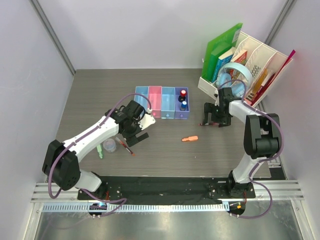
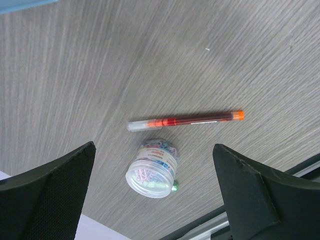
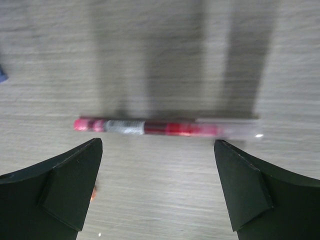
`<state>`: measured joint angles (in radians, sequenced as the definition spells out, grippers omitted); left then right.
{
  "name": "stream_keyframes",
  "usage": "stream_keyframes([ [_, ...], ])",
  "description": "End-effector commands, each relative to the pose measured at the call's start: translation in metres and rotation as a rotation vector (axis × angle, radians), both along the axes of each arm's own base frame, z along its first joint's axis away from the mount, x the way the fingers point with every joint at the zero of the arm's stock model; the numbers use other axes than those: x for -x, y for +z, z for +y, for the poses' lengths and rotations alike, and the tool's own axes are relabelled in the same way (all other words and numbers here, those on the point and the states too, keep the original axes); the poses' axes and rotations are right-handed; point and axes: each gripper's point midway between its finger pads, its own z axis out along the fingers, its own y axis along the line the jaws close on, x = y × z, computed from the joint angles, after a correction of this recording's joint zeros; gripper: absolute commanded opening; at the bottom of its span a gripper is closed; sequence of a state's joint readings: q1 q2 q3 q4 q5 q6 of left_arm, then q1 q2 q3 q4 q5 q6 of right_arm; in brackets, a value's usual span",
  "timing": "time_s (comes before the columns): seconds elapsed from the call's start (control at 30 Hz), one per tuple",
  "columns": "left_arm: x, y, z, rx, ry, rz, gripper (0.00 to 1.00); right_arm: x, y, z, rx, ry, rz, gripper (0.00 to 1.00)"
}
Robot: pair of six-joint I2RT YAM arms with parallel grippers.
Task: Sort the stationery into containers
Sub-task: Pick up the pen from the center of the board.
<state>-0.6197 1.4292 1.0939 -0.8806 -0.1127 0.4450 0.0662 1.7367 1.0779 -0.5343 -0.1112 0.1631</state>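
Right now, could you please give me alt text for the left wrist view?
A slim red pen lies on the grey wood-grain table, with a small clear round tub of coloured paper clips just beside it. The open left gripper hovers above, its black fingers framing both.

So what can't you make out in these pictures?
- Right wrist view: the red pen is blurred; its label is unreadable.
- Left wrist view: a green piece is mostly hidden behind the clip jar.
- Top view: the right gripper covers most of that pen.
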Motion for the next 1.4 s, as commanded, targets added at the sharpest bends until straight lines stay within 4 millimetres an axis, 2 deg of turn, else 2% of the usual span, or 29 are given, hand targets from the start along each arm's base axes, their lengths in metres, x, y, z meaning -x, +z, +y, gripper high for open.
stream_keyframes([
  [0.0,0.006,0.003,0.002,0.016,0.001,-0.013,1.0,-0.027,0.01,-0.009,0.002,0.037,-0.067,1.0],
  [0.17,0.009,-0.002,0.003,0.02,0.002,-0.003,1.0,-0.048,0.017,-0.004,-0.026,0.041,-0.119,1.0],
  [0.3,0.011,-0.002,0.005,0.021,0.001,-0.01,1.0,-0.057,0.013,-0.001,-0.049,0.002,-0.11,1.0],
  [0.4,0.01,-0.001,0.004,0.023,0.0,-0.015,1.0,-0.065,0.004,-0.008,-0.005,-0.044,-0.101,1.0],
  [0.43,0.011,-0.002,0.004,0.026,-0.001,-0.016,1.0,-0.067,0.001,-0.017,0.042,-0.066,-0.102,1.0],
  [0.53,0.011,-0.007,0.005,0.023,0.011,-0.008,1.0,-0.068,-0.011,-0.021,0.085,-0.077,-0.085,0.97],
  [0.57,0.012,-0.009,0.005,0.021,0.017,-0.003,1.0,-0.066,-0.015,-0.027,0.12,-0.093,-0.078,0.95],
  [0.67,0.014,-0.014,0.008,0.011,0.065,0.008,1.0,-0.059,-0.024,-0.03,0.137,-0.093,-0.056,0.85],
  [0.7,0.015,-0.015,0.009,0.008,0.081,0.013,1.0,-0.058,-0.026,-0.029,0.137,-0.088,-0.052,0.77],
  [0.77,0.019,-0.019,0.011,0.01,0.14,0.041,1.0,-0.054,-0.029,-0.028,0.131,-0.079,-0.042,0.71],
  [0.83,0.026,-0.021,0.013,0.004,0.185,0.08,1.0,-0.051,-0.03,-0.026,0.128,-0.071,-0.036,0.61],
  [0.87,0.029,-0.025,0.014,0.005,0.226,0.097,1.0,-0.05,-0.031,-0.025,0.127,-0.062,-0.034,0.53],
  [0.93,0.035,-0.027,0.015,0.004,0.257,0.118,1.0,-0.049,-0.031,-0.024,0.127,-0.055,-0.032,0.45],
  [0.97,0.035,-0.026,0.016,0.003,0.268,0.113,1.0,-0.049,-0.03,-0.023,0.123,-0.05,-0.032,0.38],
  [1.1,0.027,-0.022,0.022,-0.019,0.318,0.061,1.0,-0.051,-0.026,-0.02,0.116,-0.039,-0.043,0.25],
  [1.27,0.019,-0.025,0.008,0.015,0.391,0.1,1.0,-0.059,-0.016,-0.017,0.12,-0.023,-0.075,0.01],
  [1.37,0.014,-0.035,0.007,0.017,0.441,0.127,1.0,-0.065,-0.007,-0.018,0.148,-0.015,-0.11,0.01],
])
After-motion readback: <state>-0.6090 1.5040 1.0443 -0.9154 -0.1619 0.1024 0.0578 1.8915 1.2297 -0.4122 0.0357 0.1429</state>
